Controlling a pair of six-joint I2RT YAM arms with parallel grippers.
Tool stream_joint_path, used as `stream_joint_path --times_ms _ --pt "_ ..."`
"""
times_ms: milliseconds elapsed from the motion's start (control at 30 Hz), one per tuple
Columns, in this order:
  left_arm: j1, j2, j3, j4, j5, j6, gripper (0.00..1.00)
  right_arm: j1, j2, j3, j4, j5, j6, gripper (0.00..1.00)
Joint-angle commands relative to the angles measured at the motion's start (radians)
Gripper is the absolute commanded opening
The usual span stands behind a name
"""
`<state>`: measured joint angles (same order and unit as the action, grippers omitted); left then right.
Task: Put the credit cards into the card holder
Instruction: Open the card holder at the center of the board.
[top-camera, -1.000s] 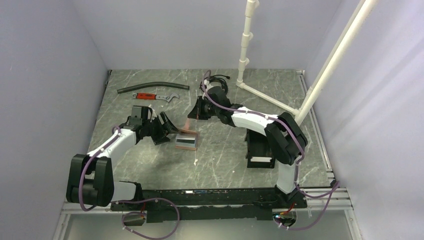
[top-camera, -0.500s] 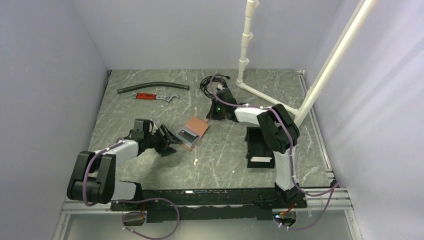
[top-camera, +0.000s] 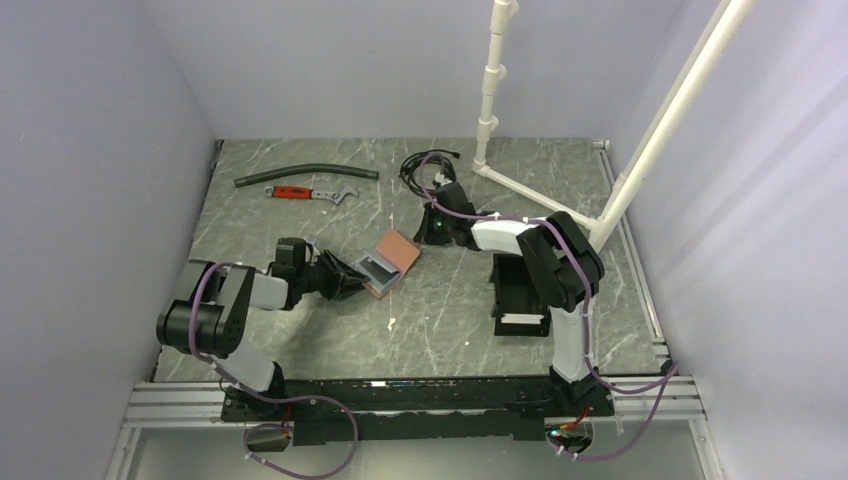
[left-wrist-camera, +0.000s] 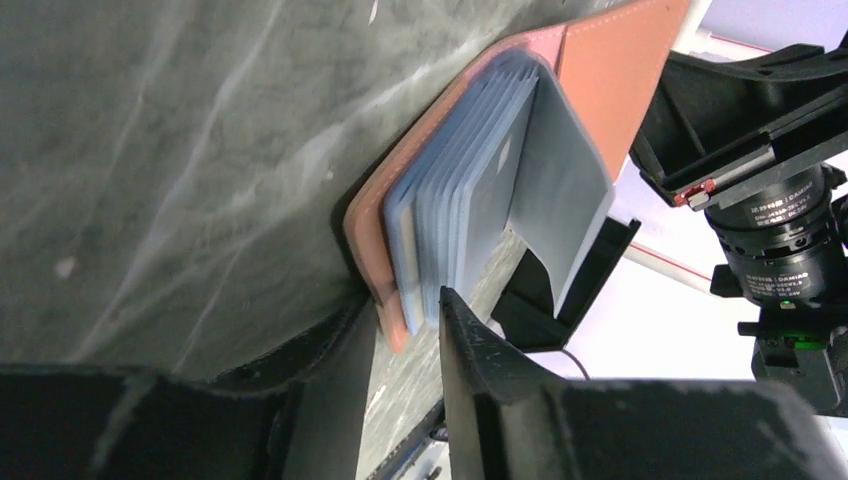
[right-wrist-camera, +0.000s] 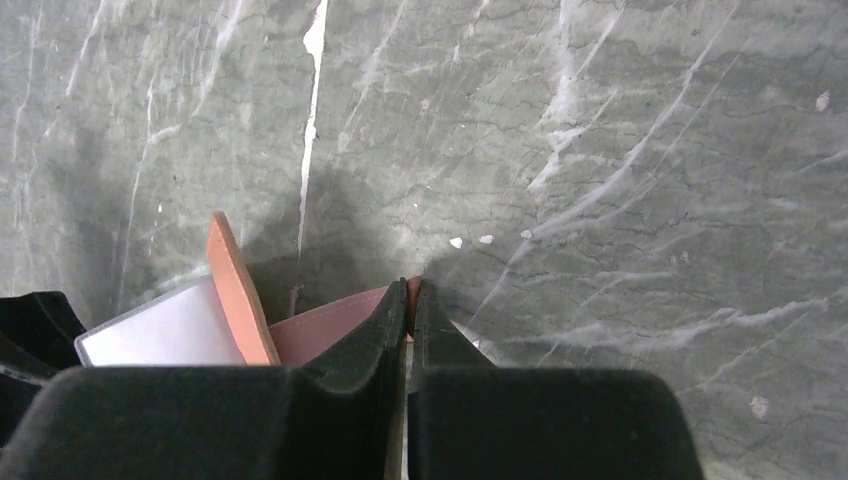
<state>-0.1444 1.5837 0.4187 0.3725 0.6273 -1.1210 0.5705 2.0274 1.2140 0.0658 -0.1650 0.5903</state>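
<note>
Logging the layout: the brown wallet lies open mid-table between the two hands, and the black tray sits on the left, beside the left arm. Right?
Not quite: the black tray sits on the right, beside the right arm, as the top external view shows. The brown wallet does lie open mid-table between the left hand and the right hand.

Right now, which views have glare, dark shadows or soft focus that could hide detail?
Top view: even light, soft shadows on the table. Left wrist view: the brown wallet is sharp, the background behind is washed out, the near fingers almost black. Right wrist view: the table is sharp, shadow lies beside the wallet, the right gripper looks dark and soft.
</note>
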Motion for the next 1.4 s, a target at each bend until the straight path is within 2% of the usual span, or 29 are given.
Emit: stream_joint_path --times_ms 0,100,200,333,400,500,600,700,767,933,1067,1267,1367 --pt "-0.016 0.052 -0.039 0.154 -0.090 -0.009 0.31 0.012 -0.039 -0.025 -0.008 -0.002 -0.026 0.00" --pt "-0.028 0.018 -0.058 0.223 -0.102 -0.001 0.22 0.022 -0.039 -0.023 -0.037 0.000 -0.054 0.00" --pt "-0.035 -0.035 -0.030 0.191 -0.103 0.040 0.16 0.028 -0.044 -0.030 -0.061 0.005 -0.083 0.03" --pt "-0.035 -0.080 0.039 0.100 -0.083 0.098 0.06 0.034 -0.059 -0.008 -0.164 0.046 -0.156 0.35" --pt "-0.035 -0.107 0.064 0.063 -0.080 0.112 0.03 0.043 -0.079 0.018 -0.236 0.105 -0.207 0.47" --pt "-0.035 -0.139 0.092 0.020 -0.080 0.125 0.02 0.055 -0.148 0.022 -0.301 0.217 -0.264 0.60" --pt "-0.035 -0.126 0.123 0.002 -0.062 0.138 0.02 0.064 -0.222 0.027 -0.349 0.300 -0.300 0.66" --pt "-0.036 -0.085 0.155 0.025 -0.027 0.132 0.02 0.084 -0.268 0.049 -0.383 0.319 -0.325 0.69" --pt "-0.038 -0.058 0.175 0.033 -0.009 0.129 0.02 0.096 -0.291 0.053 -0.372 0.256 -0.326 0.69" --pt "-0.041 -0.021 0.212 -0.011 -0.015 0.155 0.02 0.107 -0.284 0.035 -0.197 -0.081 -0.302 0.70" --pt "-0.043 -0.029 0.218 -0.048 -0.025 0.176 0.02 0.112 -0.232 0.054 -0.082 -0.247 -0.291 0.70" --pt "-0.043 -0.046 0.226 -0.078 -0.031 0.192 0.02 0.113 -0.112 0.133 -0.070 -0.325 -0.277 0.64" --pt "-0.043 -0.049 0.227 -0.082 -0.027 0.194 0.02 0.131 -0.073 0.168 -0.100 -0.280 -0.314 0.66"
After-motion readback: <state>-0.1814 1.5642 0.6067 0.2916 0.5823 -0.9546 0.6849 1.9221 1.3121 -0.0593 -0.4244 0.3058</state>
